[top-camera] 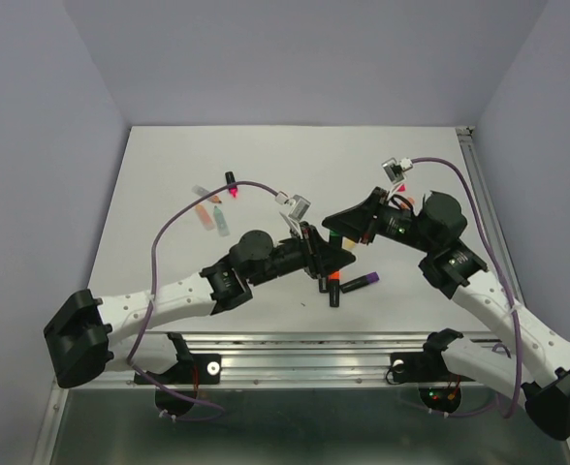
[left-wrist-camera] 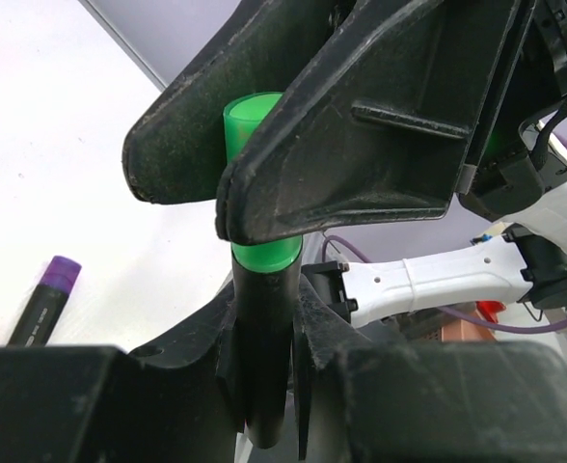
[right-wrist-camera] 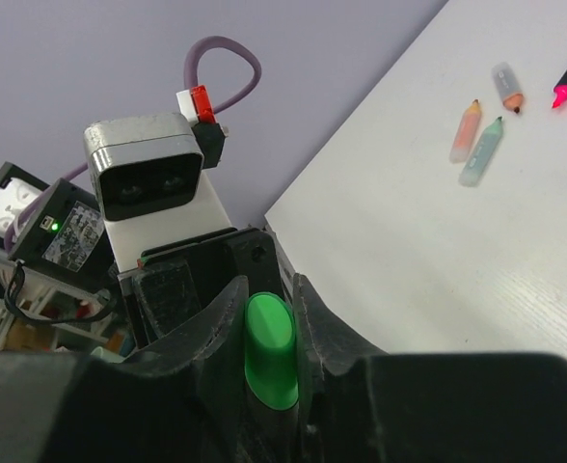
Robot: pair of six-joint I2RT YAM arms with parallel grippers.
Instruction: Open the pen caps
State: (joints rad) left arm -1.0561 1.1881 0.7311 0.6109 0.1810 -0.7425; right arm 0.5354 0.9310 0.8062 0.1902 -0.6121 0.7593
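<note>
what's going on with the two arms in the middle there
The arms are uncapping a highlighter between them. The left gripper clamps the black barrel while the right gripper grips its green cap, which is not yet off. A purple-capped pen lies on the table, and several uncapped pens lie at the far side.

No legible text, brand, number or sign on pens or tabletop. White sticker [right-wrist-camera: 72, 248] on black box [right-wrist-camera: 47, 214] carries print, too blurred to read.
</note>
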